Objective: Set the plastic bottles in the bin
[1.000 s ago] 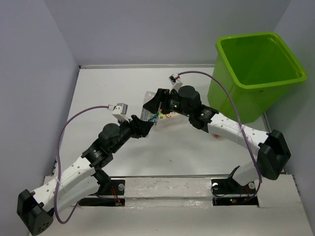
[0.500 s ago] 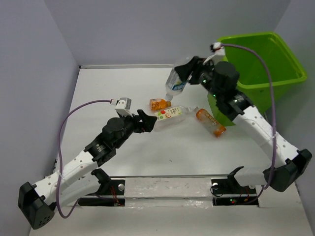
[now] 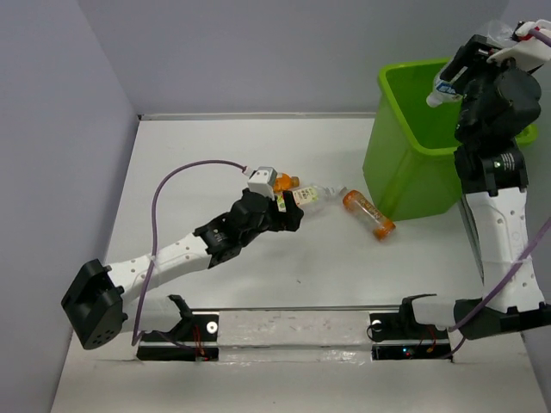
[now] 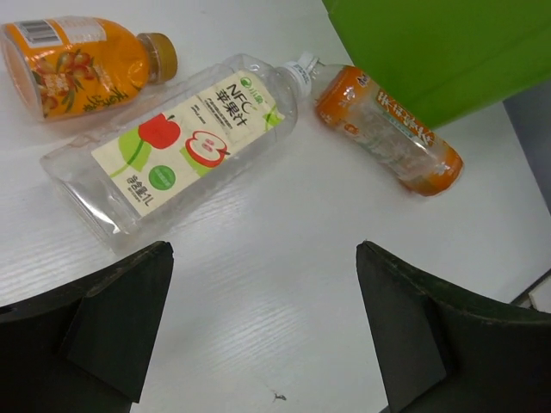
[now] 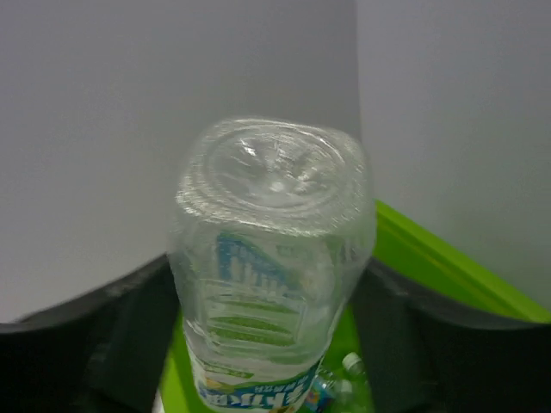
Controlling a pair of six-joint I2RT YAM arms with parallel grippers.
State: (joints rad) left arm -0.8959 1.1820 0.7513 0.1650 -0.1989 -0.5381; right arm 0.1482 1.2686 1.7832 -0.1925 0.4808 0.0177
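My right gripper [image 3: 454, 76] is raised over the lime-green bin [image 3: 413, 172]. A clear bottle with a blue and green label [image 5: 271, 284] hangs neck down between its fingers. The jaws stand wide, and green shows on both sides between bottle and fingers. Three bottles lie on the table left of the bin: an orange one [image 4: 82, 64], a clear one with an apple label [image 4: 185, 138], and an orange-labelled one [image 4: 387, 129] by the bin wall [image 4: 430, 52]. My left gripper [image 4: 263, 248] hovers open and empty just short of the apple-label bottle [image 3: 314, 196].
Caps and labels of other bottles [image 5: 344, 379] show on the bin floor. Grey walls close in the white table [image 3: 258, 284] at the back and sides. The bin stands at the far right corner, and a purple cable [image 3: 185, 172] loops off the left wrist.
My right arm has swung from the table's middle up over the bin with the clear bottle, and its jaws have widened. My left gripper has opened and reached forward to the lying bottles.
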